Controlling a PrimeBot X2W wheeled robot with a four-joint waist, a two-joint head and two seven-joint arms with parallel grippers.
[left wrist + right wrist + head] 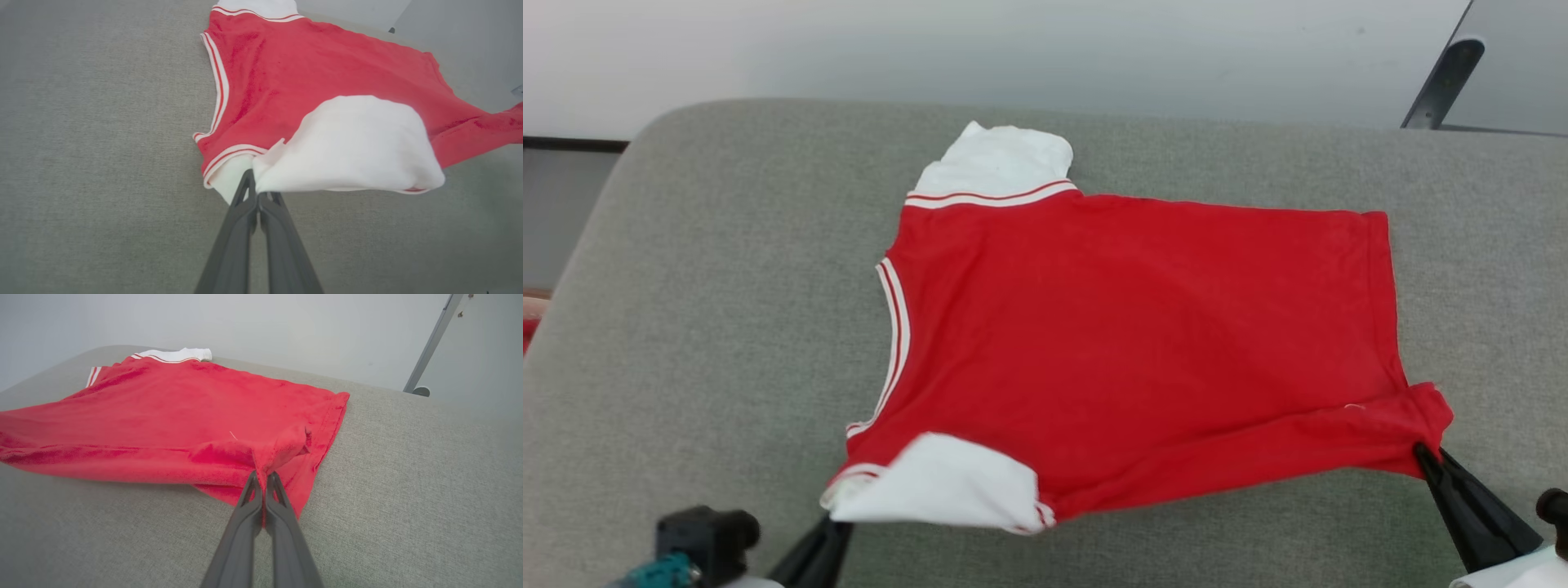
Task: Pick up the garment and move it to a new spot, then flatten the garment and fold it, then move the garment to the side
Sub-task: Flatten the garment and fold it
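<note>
The garment, a red jersey with white sleeves and striped trim, lies spread sideways on the grey cushion, plain side up, its numerals hidden. Its near edge is lifted off the fabric. My left gripper is shut on the near white sleeve, its fingers pinching the cuff. My right gripper is shut on the red hem corner, which bunches at the fingertips. The far white sleeve rests flat near the cushion's back edge.
The grey cushion's rounded back edge meets a pale wall. A dark metal leg slants at the upper right. Bare cushion lies left of the garment and along the front.
</note>
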